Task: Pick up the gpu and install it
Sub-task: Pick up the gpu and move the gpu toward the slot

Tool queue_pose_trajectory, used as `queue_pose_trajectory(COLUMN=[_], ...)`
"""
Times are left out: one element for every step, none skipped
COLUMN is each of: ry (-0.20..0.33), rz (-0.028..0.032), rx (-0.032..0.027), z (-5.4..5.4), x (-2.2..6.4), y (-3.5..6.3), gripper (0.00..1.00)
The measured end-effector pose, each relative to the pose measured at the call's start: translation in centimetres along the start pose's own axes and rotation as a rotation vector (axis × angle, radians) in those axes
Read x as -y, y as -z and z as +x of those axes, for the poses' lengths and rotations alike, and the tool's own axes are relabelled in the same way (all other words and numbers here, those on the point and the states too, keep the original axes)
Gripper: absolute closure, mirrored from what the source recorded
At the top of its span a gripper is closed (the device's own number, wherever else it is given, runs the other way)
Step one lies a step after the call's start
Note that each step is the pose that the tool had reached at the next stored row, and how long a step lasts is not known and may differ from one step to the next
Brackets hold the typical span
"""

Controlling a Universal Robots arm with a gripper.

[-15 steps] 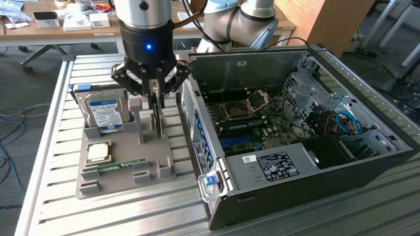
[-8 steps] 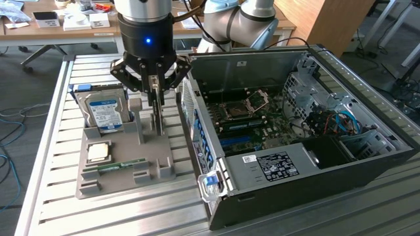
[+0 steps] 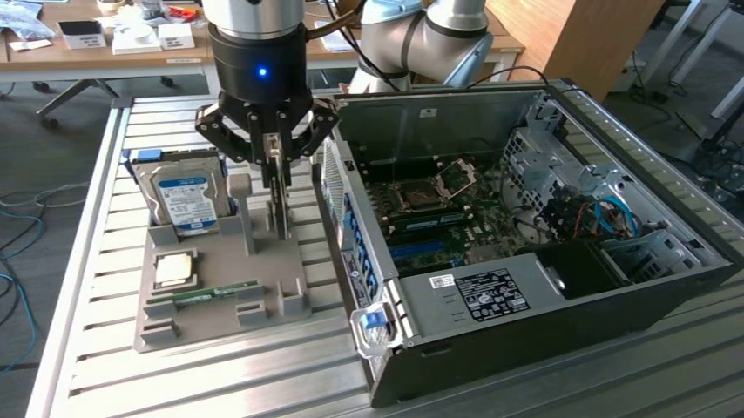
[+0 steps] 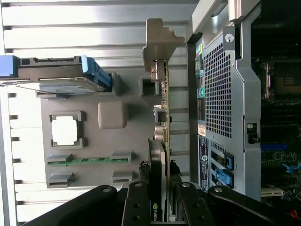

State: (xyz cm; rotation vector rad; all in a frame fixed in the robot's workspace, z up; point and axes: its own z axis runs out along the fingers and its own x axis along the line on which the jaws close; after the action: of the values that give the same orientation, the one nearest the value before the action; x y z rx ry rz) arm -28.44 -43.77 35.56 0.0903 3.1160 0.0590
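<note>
Gripper jaws are clamped on the upper edge of the gpu. Beyond them the card hangs edge-on above the tray, so its faces cannot be seen. Its bracket points toward the tray's end where the drive stands.

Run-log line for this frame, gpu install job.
stage: pick | gripper: over gpu edge | gpu: upright in gripper, lifted out of gray holder | PC case: open, gpu not installed
</note>
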Motion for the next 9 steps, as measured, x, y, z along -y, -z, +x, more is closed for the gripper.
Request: queue_pose_trajectory(ry=[0.0,0.0,0.0,0.0,0.0,0.0,0.0,0.0,0.0], rz=[-0.0001,0.0001,0.0001,0.0001,0.0,0.0,0.0001,0.0,0.0], rx=[0.0001,0.0,-0.0001,-0.0001,0.0,0.0,0.0,0.0001,0.0], z=[0.0,0.0,0.0,-0.01,-0.01,-0.01,-0.01,-0.02,-0.02], x=[0.0,0.0,-0.01,-0.01,-0.01,-0.02,-0.02,-0.03,-0.03], y=[0.02,0.08,0.15,0.24,0.34,0.45,0.57,0.71,0.87], gripper=[0.73,0.73,0.73,0.73,0.73,0.73,0.73,0.73,0.73])
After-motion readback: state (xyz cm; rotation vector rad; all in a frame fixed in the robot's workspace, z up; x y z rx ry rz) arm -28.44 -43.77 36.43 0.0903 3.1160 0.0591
